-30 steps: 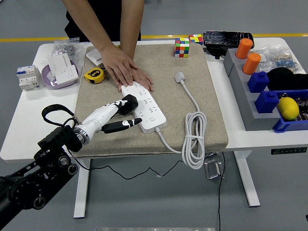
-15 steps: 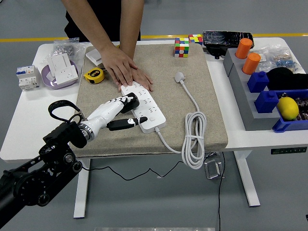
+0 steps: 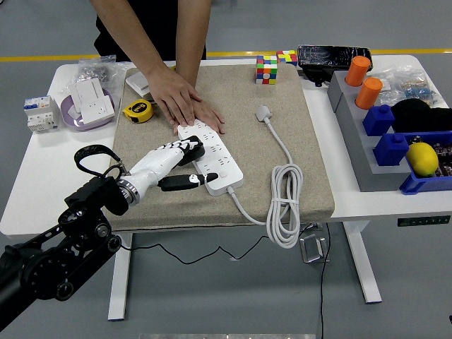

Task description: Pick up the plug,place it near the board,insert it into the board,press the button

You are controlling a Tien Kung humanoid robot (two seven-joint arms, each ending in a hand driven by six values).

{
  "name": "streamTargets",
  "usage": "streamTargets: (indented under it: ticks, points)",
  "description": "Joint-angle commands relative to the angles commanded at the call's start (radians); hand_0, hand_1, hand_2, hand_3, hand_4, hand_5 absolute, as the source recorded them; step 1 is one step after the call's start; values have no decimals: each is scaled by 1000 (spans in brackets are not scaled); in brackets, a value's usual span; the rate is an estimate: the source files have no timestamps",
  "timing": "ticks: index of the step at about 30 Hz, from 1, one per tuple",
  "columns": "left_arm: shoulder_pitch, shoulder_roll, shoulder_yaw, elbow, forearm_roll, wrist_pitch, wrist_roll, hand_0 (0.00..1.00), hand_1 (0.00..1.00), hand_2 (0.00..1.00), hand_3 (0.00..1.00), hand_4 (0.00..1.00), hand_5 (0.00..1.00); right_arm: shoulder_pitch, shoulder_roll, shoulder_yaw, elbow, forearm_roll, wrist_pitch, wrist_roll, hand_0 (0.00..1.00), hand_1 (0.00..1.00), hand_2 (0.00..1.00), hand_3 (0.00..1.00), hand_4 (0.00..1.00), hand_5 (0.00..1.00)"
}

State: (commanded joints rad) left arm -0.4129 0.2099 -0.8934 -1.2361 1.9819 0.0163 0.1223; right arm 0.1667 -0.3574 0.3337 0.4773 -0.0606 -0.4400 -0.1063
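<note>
A white power strip [image 3: 220, 161] lies slanted on the beige mat [image 3: 311, 141]. A black plug [image 3: 195, 150] sits on the strip's left side, about halfway along. My left hand [image 3: 181, 165] is open over the plug, white fingers curled over its top and the thumb stretched along the strip's near edge. A person at the far side presses both hands [image 3: 182, 103] flat on the strip's far end. The strip's own white plug [image 3: 264, 111] lies loose on the mat, and its cord is coiled [image 3: 285, 206] at the mat's front right. My right arm is out of view.
A yellow tape measure [image 3: 138, 110] lies beside the person's hands. A purple bowl [image 3: 73, 121] holding a white socket stands at the far left, and a Rubik's cube [image 3: 267, 69] at the mat's back. Grey and blue bins [image 3: 367, 162] with a lemon [image 3: 422, 158] fill the right.
My left arm has pushed forward and slightly right. The fingers have stayed open over the black plug on the strip. The person's hands have not moved.
</note>
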Motion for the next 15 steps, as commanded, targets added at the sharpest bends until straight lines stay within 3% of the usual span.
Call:
streamTargets:
  ticks: [15]
  points:
    - [-24, 8, 18, 18, 13, -9, -3, 998, 998, 998, 968, 998, 998, 0, 0, 4, 0, -1, 0, 0, 893, 835, 792, 790, 998, 980]
